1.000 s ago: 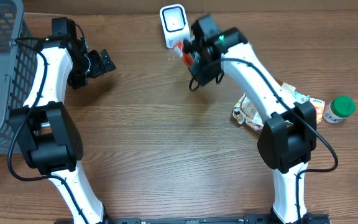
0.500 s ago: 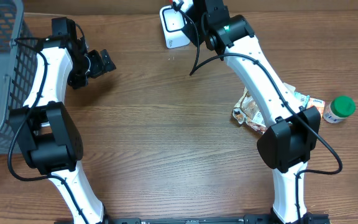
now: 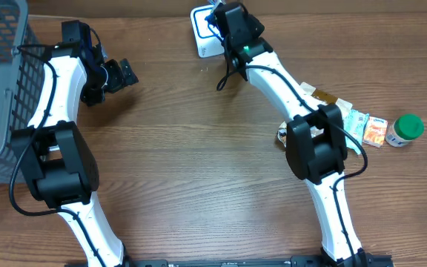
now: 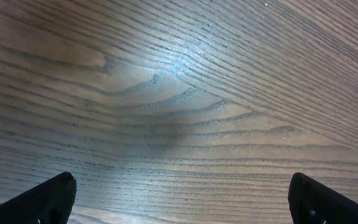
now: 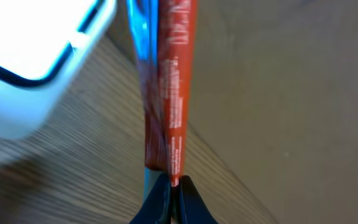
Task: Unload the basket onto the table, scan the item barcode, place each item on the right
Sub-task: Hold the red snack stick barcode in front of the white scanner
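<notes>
Since your right gripper (image 5: pixel 171 188) pinches the thin red-and-blue packet (image 5: pixel 171 93) edge-on beside the white box scanner (image 3: pixel 201 31) at the desk's (image 3: pixel 199 170) far edge, its barcode probably faces the window; left gripper (image 3: pixel 116 74) gapes empty.

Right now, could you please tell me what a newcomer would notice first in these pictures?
The right gripper, shut on a red packet, holds it beside the white scanner at the top centre of the overhead view. The left gripper hangs open and empty near the grey basket, while more packets and a green-capped bottle lie at the right.
</notes>
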Controlling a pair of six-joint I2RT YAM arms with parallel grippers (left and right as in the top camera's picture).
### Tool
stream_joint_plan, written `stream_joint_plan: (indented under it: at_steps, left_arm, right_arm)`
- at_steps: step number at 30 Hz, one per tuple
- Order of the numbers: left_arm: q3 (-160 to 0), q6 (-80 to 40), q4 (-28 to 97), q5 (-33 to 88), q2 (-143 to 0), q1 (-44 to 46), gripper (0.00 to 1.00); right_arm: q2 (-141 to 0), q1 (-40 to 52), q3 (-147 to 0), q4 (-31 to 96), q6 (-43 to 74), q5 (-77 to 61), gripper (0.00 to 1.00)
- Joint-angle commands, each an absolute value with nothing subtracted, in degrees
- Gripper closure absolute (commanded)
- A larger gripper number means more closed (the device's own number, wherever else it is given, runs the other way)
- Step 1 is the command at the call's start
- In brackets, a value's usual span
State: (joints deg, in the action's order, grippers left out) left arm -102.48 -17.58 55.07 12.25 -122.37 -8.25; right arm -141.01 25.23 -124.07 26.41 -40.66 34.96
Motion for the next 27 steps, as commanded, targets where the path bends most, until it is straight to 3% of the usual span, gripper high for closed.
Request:
stream_joint_plan:
  at_steps: [1, 14, 27]
  left_arm:
    - [-103.70, -16.71, 55.05, 12.93, -120.20, -8.23, 0.00]
    - [-103.70, -16.71, 55.05, 12.95, -120.20, -8.23, 0.01]
    - [-103.70, -16.71, 55.07, 12.93, -120.20, -8.23, 0.00]
  right_arm:
    - [-143.15, 26.37, -124.11, 25.02, -40.95, 40.69, 0.96]
    - [-147.20, 28.27, -124.11, 17.89, -41.01, 45.47, 0.96]
    - [-149.58, 28.56, -124.07, 20.25, -38.39, 44.99, 0.96]
